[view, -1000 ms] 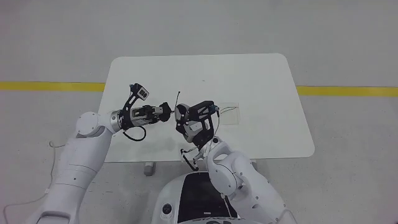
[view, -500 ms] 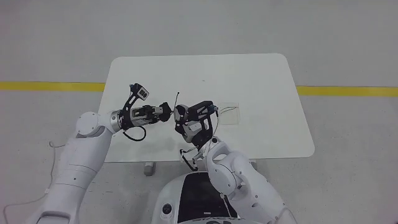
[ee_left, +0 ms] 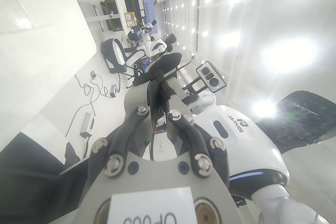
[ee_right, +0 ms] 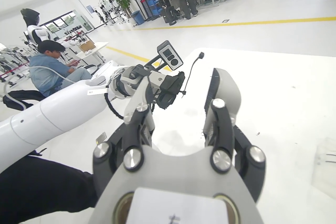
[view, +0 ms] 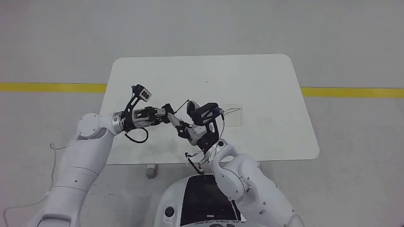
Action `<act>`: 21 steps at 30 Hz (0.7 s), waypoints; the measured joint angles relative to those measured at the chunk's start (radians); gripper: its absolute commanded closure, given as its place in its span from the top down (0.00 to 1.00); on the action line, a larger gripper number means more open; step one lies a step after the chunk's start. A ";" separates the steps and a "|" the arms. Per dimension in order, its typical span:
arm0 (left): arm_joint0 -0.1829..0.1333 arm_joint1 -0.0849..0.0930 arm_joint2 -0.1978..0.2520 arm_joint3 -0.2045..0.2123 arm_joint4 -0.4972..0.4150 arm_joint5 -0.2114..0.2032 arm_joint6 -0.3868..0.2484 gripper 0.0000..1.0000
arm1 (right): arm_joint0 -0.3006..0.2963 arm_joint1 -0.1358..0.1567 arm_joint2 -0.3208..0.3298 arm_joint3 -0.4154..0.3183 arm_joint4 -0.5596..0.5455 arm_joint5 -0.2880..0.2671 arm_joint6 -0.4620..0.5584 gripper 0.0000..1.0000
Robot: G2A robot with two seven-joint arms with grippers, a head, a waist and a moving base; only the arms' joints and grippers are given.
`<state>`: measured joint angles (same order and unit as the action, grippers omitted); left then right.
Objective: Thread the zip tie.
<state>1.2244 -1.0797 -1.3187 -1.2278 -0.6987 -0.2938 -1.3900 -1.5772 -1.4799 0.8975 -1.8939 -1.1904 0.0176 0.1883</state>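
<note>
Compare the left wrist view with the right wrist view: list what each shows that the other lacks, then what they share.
Left wrist view: the left gripper seen from behind, its fingers shut on the zip tie, whose strap runs back between them.
Right wrist view: the right gripper with its fingers open and empty, and the zip tie's free end curving up above the left gripper.
Shared: the zip tie, the left gripper and the white table.

Left end effector (view: 169, 115) gripping zip tie (view: 182, 106), right end effector (view: 183, 130) just beside, white table (view: 265, 82)
</note>
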 measured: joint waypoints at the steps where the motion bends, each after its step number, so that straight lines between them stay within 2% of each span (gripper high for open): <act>1: 0.000 0.000 0.000 0.000 0.000 0.000 0.000 0.00 | 0.000 0.000 0.000 0.000 0.000 0.000 0.000 1.00; 8: 0.000 0.000 0.000 0.000 0.000 0.000 0.000 0.00 | 0.002 0.000 -0.001 0.004 -0.003 -0.001 0.002 1.00; 10: 0.003 0.000 0.004 -0.007 0.003 0.015 0.021 0.00 | 0.011 0.005 -0.003 0.012 -0.058 -0.009 0.014 1.00; 11: 0.003 0.001 0.003 -0.009 0.001 0.031 0.036 0.00 | 0.013 0.007 -0.003 0.012 -0.091 -0.008 0.013 1.00; 14: 0.001 0.005 -0.014 0.000 -0.058 0.124 0.053 0.00 | 0.015 0.015 0.000 0.006 -0.215 0.007 0.005 1.00; 16: -0.004 0.009 -0.024 0.011 -0.103 0.189 0.038 0.00 | 0.013 0.020 0.001 0.000 -0.289 0.006 -0.012 1.00; 19: -0.012 0.013 -0.027 0.026 -0.136 0.262 0.016 0.00 | 0.013 0.027 0.001 -0.002 -0.376 -0.012 -0.052 1.00; 21: -0.017 0.014 -0.023 0.034 -0.155 0.299 0.003 0.00 | 0.022 0.034 0.000 0.006 -0.383 -0.035 -0.084 1.00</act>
<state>1.2070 -1.0660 -1.3421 -1.1943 -0.8534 0.0050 -1.3869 -1.5556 -1.4455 0.8974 -1.8882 -1.5733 -0.0174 0.1042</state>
